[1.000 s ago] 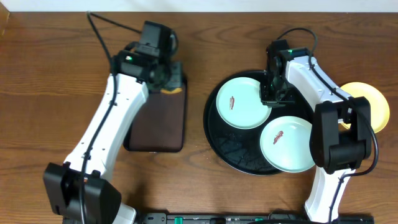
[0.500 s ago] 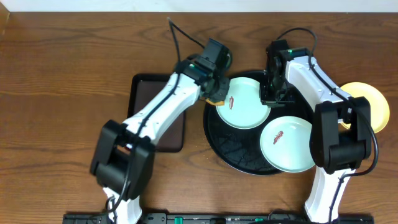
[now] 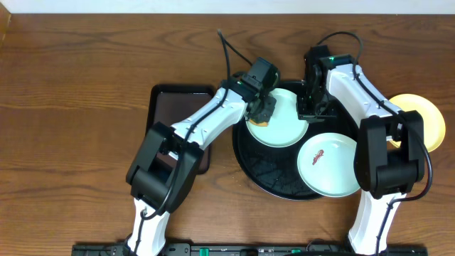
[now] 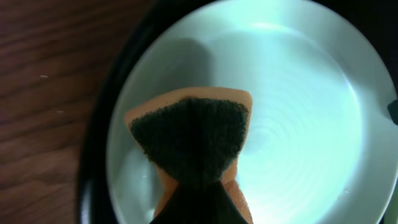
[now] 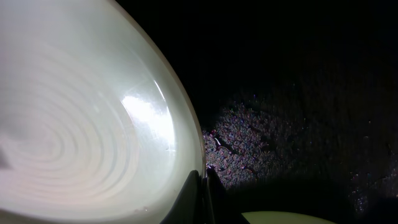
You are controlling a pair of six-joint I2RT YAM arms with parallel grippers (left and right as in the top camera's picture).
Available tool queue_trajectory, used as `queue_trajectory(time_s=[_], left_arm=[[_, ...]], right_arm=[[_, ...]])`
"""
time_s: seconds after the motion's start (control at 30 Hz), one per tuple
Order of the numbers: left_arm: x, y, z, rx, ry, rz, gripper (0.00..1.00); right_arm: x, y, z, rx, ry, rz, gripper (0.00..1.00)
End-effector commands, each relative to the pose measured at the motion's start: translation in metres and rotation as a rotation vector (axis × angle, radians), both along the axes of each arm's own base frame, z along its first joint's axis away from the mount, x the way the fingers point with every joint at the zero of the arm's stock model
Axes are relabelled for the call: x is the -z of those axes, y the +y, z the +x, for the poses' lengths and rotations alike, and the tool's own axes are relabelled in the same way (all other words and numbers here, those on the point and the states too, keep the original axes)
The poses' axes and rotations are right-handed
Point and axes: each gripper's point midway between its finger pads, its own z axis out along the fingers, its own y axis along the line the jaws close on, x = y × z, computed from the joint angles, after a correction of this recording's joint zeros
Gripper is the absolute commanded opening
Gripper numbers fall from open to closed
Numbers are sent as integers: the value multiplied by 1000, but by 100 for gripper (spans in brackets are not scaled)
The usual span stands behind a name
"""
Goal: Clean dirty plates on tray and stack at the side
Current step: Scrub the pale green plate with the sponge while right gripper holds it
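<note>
Swung over from the brown tray, left claw now lowers its gripped sponge toward the upper mint plate in the black tray; right claw pinches that plate's rim.

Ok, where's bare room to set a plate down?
Bare table left of the brown rectangular tray and along the far edge. Crowded: left arm and right arm meet over the black tray's rear mint plate; yellow plate to its right.

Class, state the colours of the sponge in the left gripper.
The sponge is orange with a dark green face; best seen in left wrist view.
</note>
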Motion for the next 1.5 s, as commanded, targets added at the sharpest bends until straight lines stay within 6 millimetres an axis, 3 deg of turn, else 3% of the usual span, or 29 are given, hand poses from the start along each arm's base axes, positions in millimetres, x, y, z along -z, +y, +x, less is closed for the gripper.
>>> queue_trajectory(time_s=[0.0,0.4,1.13,1.33,1.47], left_arm=[[-5,-4,5,10,-23,-16,7],[2,7,10,-20,-53,42,8],[41,12,-2,-16,-76,32,7],[42,12,-3,-14,-71,36,7],[42,12,-3,-14,-70,36,7]], right_arm=[[4,-1,-2,13,14,9,2],[4,0,0,11,4,11,1],[5,0,0,11,4,11,1],[7,0,0,10,2,11,16],[10,0,0,10,-3,12,11]])
